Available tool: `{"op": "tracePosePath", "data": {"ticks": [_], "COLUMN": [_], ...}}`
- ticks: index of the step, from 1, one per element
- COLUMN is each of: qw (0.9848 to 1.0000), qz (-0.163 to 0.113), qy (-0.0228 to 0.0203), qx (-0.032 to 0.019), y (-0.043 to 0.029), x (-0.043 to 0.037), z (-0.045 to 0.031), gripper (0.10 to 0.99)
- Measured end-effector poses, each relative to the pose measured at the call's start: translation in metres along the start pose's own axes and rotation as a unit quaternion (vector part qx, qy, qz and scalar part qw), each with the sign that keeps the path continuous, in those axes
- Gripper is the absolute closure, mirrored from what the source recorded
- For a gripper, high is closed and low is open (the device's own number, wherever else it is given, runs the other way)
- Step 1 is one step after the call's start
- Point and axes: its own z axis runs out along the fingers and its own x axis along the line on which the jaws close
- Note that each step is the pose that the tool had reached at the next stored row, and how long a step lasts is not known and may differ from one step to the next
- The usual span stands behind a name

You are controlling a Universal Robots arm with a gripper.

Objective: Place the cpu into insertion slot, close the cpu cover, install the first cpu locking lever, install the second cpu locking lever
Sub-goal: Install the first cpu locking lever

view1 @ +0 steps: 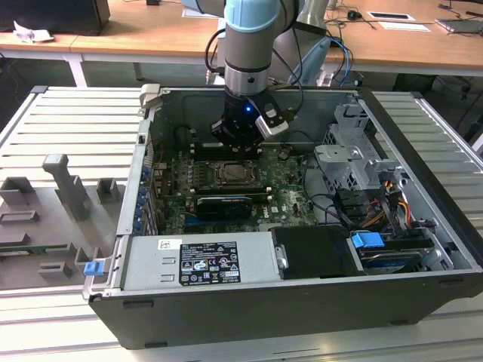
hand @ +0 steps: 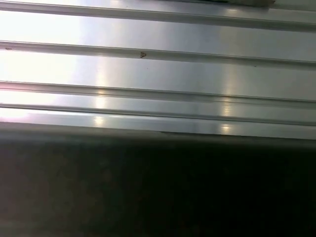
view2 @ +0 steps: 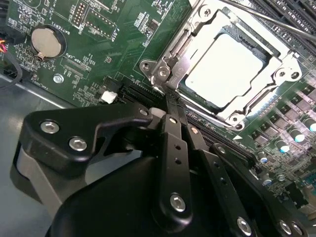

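Arm upright, wrist lowered, tool (view1: 240, 140) pointing down, fingers (view2: 174, 129) together

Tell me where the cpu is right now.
In the second wrist view the cpu lies inside the insertion slot, framed by the cpu cover, just beyond the gripper.

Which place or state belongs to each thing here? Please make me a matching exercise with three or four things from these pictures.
Things:
1. pale silver-grey square cpu
2. thin silvery metal cpu cover
3. round silver coin battery
4. blue plastic clip

Places or states:
A. on the green board, apart from the socket
B. on the outer corner of the dark computer case
C. lying in the insertion slot
D. closed down as a frame around the chip

Pairs: 1-C, 2-D, 3-A, 4-B
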Motion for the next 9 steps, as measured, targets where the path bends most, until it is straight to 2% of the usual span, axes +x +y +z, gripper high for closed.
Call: {"op": "tracePosePath", "data": {"ticks": [4, 9], "qw": [1.0000, 1.0000], "qz": [0.000, 0.000], "qy": [0.0001, 0.0001], "qx": [0.0001, 0.0000], "y": [0.0004, -0.0016], "x": [-0.0002, -0.0001], "z": [-0.0098, -0.0099], "gripper": [0.980, 0.980]}}
